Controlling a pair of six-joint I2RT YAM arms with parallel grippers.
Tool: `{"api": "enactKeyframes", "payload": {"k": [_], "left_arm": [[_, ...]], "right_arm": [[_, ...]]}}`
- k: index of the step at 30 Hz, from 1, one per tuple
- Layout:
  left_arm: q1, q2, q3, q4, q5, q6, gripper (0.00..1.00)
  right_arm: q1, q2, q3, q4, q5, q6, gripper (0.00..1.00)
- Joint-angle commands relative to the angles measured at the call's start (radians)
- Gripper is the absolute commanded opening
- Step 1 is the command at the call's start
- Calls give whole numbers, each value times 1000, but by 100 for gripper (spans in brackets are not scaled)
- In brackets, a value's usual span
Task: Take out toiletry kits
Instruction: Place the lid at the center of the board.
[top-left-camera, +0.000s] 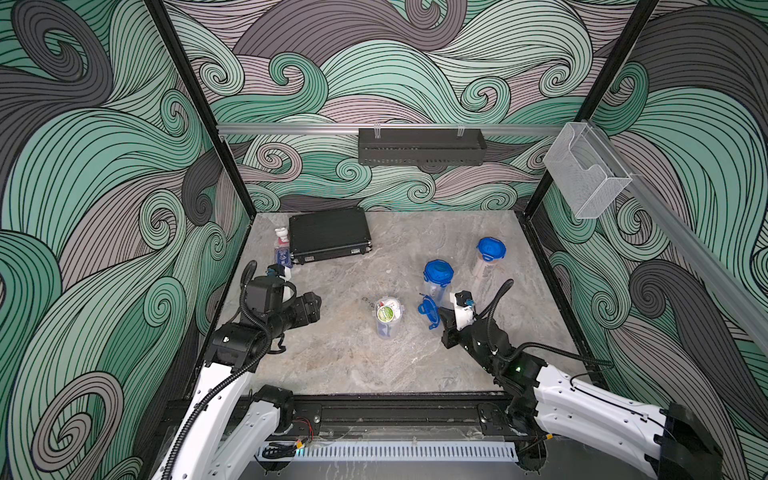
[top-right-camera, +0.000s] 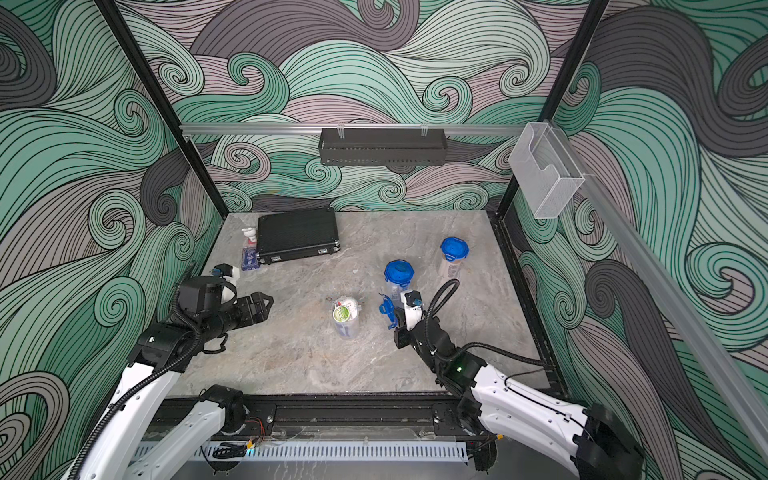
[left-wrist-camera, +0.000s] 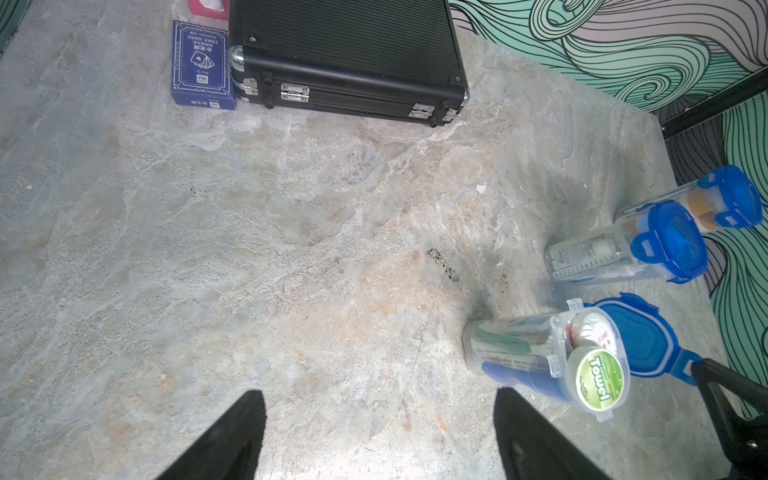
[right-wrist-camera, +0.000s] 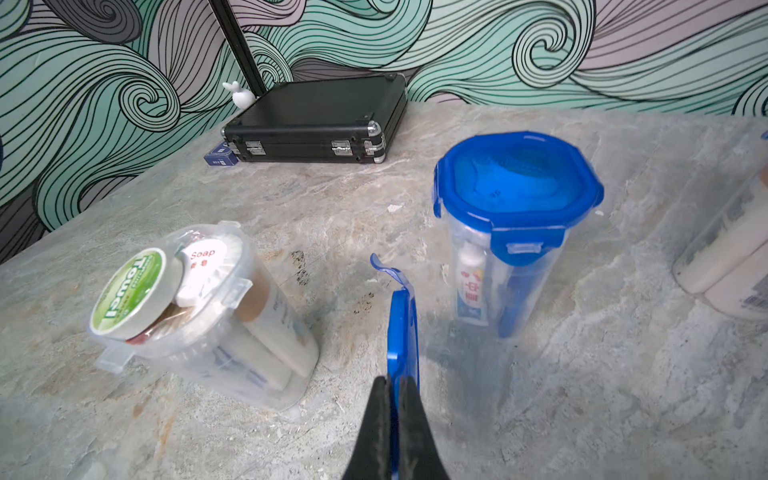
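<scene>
At right-wrist view's edge, third kit (right-wrist-camera: 731, 257) cut off | open kit (right-wrist-camera: 199, 307): towel, soap packets atop | lid (right-wrist-camera: 401, 328) clamped by right gripper (right-wrist-camera: 397, 386) | left gripper (left-wrist-camera: 378, 411) spread

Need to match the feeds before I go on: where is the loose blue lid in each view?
Top view: blue lid right of centre, beside the open container.
Top view: lid right of centre, right of that container.
Left wrist: lid behind the container's open mouth.
Right wrist: lid edge-on, pinched by the right hand.
Shared landmark: the container's green Towel packet.
</scene>
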Motion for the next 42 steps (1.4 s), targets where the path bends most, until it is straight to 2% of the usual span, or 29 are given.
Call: {"api": "enactKeyframes", "payload": {"k": [1, 11, 16, 21, 24, 27, 29, 33, 35, 39, 42], "left_arm": [[8, 4, -4, 11, 10, 9, 86], [8, 4, -5, 11, 11, 8, 86], [8, 2, -4, 11, 11, 8, 86], [8, 3, -4, 9, 13, 7, 86], [8, 3, -4, 11, 14, 9, 86], [8, 3, -4, 10, 16, 10, 86], [7, 4, -4, 11, 16, 9, 86], [8, 1, -4, 11, 16, 10, 86], [8, 0, -5, 11, 16, 9, 86], [8, -2, -4, 12, 18, 10, 86], [8, -4, -3, 13, 17, 10, 94]], "right_arm": [[-10, 28, -7, 40, -66, 109, 0], [-12, 345, 84, 219, -150, 285, 0], [-10, 476, 162, 217, -130, 359, 0], [-12, 528, 190, 184, -81, 372, 1], [-12, 549, 205, 173, -88, 361, 15], [-12, 539, 209, 146, -89, 327, 51], [-13, 512, 198, 134, -78, 290, 65], [-14, 410, 170, 119, -88, 154, 77], [-13, 358, 150, 126, -131, 72, 78], [-12, 304, 103, 173, -310, -96, 80], [-11, 299, 12, 319, -412, -157, 83]]}}
